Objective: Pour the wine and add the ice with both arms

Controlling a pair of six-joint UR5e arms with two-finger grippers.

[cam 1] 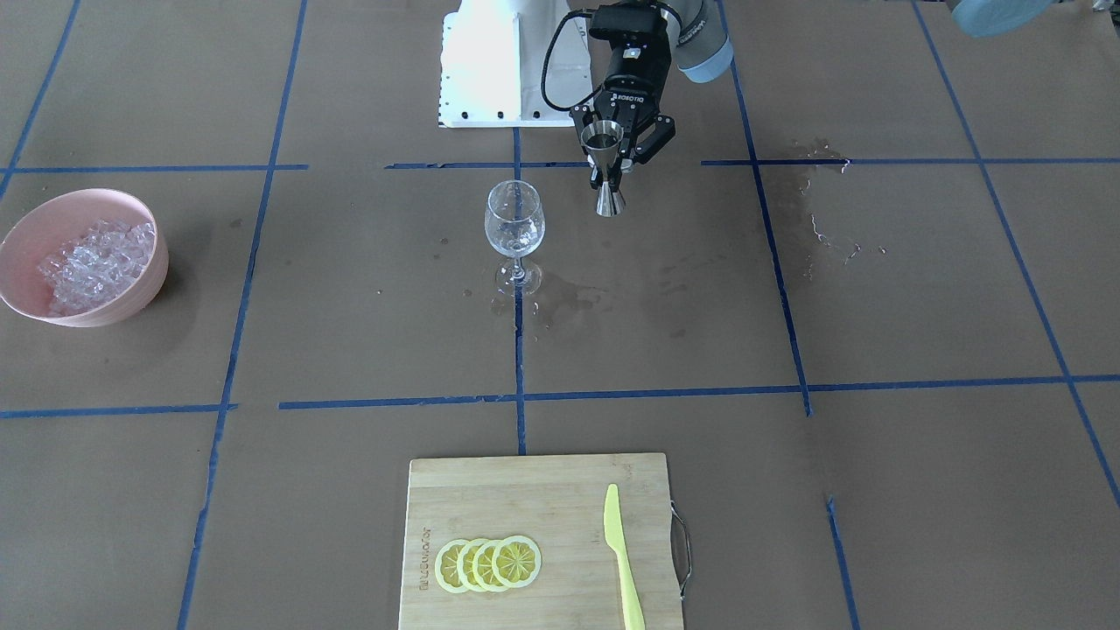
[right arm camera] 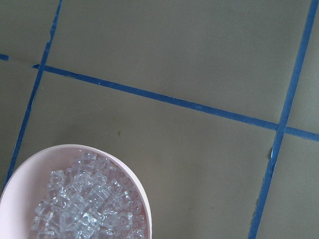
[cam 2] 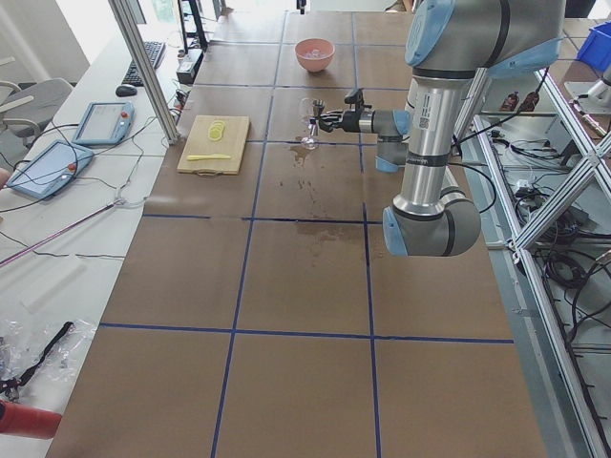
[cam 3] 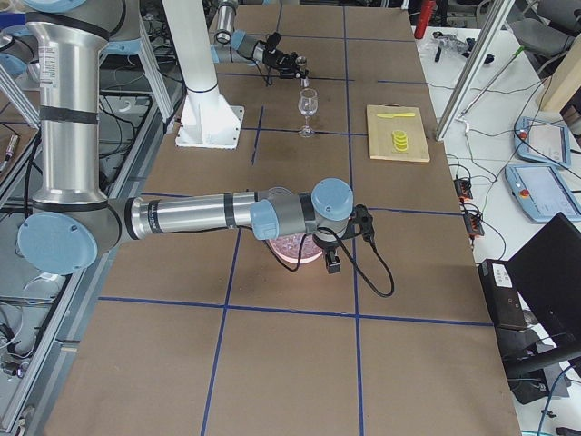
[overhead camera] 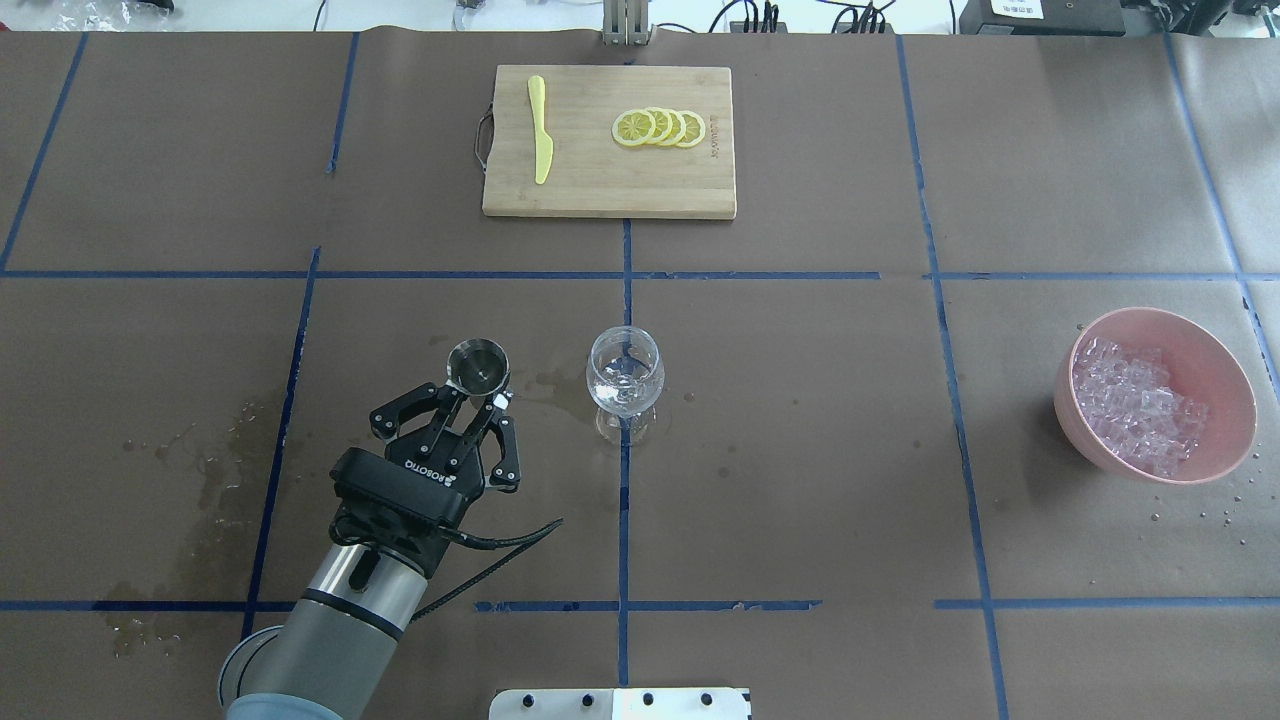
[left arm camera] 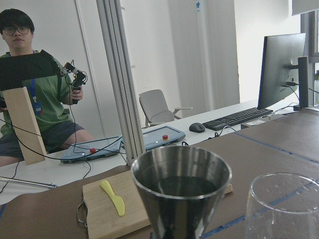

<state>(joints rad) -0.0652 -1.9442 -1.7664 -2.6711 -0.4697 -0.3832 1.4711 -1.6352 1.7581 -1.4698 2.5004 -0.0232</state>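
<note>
My left gripper (overhead camera: 482, 395) is shut on the waist of a steel jigger (overhead camera: 477, 366), which it holds upright above the table, just left of the wine glass (overhead camera: 625, 375). In the left wrist view, dark wine (left arm camera: 174, 185) lies in the jigger's top cup, with the glass rim (left arm camera: 284, 199) close beside it. Something glistens in the glass bowl (cam 1: 514, 226), but I cannot tell what it is. The ice (overhead camera: 1135, 400) fills a pink bowl (overhead camera: 1230, 380) at the far right. My right gripper (cam 3: 332, 265) hangs over that bowl. Whether it is open or shut I cannot tell.
A bamboo cutting board (overhead camera: 600, 190) lies at the far middle, with lemon slices (overhead camera: 660, 127) and a yellow knife (overhead camera: 541, 130) on it. Wet stains (overhead camera: 215, 470) mark the brown paper around the glass and to the left. The white base block (cam 1: 499, 61) is at the near edge.
</note>
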